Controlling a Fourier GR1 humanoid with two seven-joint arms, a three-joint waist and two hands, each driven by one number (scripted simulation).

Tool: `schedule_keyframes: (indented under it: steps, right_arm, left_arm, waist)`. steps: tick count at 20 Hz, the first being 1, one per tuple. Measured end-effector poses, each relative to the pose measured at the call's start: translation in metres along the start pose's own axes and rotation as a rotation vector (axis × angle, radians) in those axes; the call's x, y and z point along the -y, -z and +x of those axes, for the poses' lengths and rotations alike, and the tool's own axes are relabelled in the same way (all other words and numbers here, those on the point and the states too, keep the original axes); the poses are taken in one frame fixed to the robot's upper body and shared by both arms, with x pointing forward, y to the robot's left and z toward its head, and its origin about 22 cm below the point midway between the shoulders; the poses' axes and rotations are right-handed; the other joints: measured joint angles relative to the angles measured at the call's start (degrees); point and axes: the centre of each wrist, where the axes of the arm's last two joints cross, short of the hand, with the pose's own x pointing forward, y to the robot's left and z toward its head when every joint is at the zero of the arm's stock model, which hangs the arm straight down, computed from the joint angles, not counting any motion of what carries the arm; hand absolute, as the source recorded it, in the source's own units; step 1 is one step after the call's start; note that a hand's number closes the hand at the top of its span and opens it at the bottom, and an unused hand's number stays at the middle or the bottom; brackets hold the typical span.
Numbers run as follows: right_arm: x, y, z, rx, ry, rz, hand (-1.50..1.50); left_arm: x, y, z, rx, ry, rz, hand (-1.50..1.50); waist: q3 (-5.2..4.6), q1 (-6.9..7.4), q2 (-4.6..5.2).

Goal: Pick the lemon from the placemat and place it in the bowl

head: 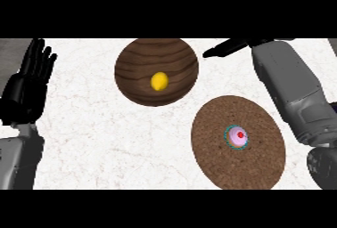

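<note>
The yellow lemon (158,81) lies inside the dark wooden bowl (138,53) at the top middle of the counter. The round brown placemat (223,164) is at the lower right, apart from the bowl. My right hand (230,46) is just beyond the bowl's upper right rim, its fingers stretched toward the left, holding nothing; part of it is cut off by the view's top. My left hand (30,78) rests open at the left edge, fingers up.
A small pink and red cupcake-like thing (237,136) with a teal rim sits in the middle of the placemat. My right forearm (293,89) runs along the right side, above the placemat's edge. White marble counter (99,142) lies between.
</note>
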Motion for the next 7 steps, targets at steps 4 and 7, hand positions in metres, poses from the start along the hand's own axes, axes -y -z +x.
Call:
schedule_keyframes:
  steps: [4,7]
  right_arm:
    - [0.043,-0.014,-0.007,0.007,0.040,-0.030,-1.50]
    - [0.067,-0.024,-0.011,0.015,0.053,-0.039,-1.50]
  left_arm:
    - [-0.004,0.002,0.003,0.008,-0.005,0.001,0.00]
    - [0.001,0.005,0.004,0.012,-0.009,-0.013,0.00]
  waist:
    - [0.06,0.45,0.32]
    - [0.11,0.77,0.71]
